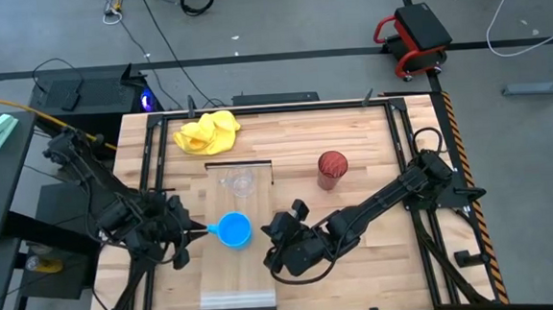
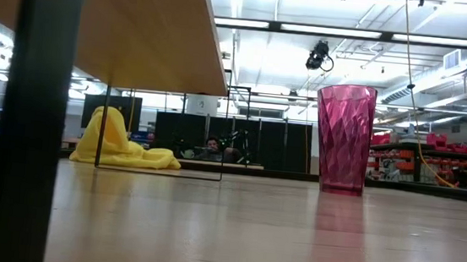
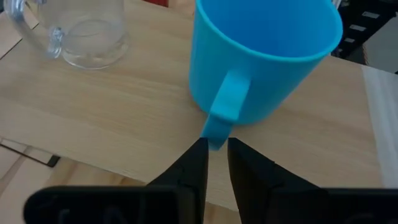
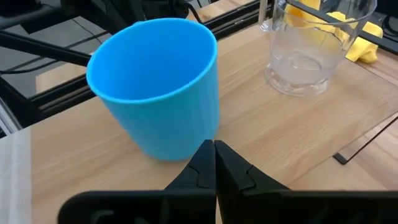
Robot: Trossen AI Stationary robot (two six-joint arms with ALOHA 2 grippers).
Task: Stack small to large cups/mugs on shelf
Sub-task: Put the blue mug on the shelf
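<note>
Three cups on record, tabletop [image 1: 360, 265] beneath all: light wood, framed by dark rails.
Shelf [image 1: 238, 273]: long pale plank raised above the tabletop on legs, between the two arms; paler strip at its near end, dark edge at the far end.
Red cup [image 1: 331, 169]: ribbed, upright, standing on the tabletop off the shelf, on the right arm's side; well apart from the other two cups. Low view shows it [image 2: 343, 138] standing alone.
Blue mug [image 1: 234, 229]: upright on the shelf, about mid-length, handle pointing toward the left arm.
Clear cup [image 1: 240, 182]: upright on the shelf near its far end, beyond the blue mug, not touching it.
Left gripper [image 3: 215, 147]: at the blue mug's handle, fingers [image 3: 194, 163] pinching the handle's lower end between their tips.
Right gripper [image 4: 214, 147]: just beside the blue mug on the opposite side from the handle, fingers [image 4: 200, 163] pressed together, holding nothing.
Yellow cloth [image 1: 208, 131]: crumpled at the far edge of the tabletop, off the shelf.
</note>
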